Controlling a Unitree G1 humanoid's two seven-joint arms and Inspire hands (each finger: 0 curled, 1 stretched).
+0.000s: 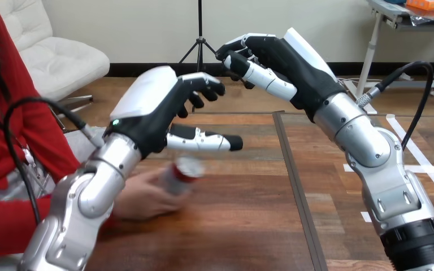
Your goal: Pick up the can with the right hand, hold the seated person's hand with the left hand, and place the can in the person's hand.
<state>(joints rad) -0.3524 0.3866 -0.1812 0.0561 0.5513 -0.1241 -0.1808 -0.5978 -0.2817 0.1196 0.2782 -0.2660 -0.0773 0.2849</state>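
A red and silver can (179, 173) lies in the person's hand (144, 197) low at the view's left, just above the wooden table (243, 214). My left hand (158, 107) hovers over that hand and the can, apart from both, its fingers loosely bent, its thumb straight, nothing in it. My right hand (285, 59) is raised higher, at the upper centre, well clear of the can. Its fingers are relaxed and it holds nothing.
The person sits at the table's left side with a red sleeve (5, 226) along the near edge. A dark seam (294, 186) runs across the tabletop. A black cable (412, 96) loops beside my right forearm.
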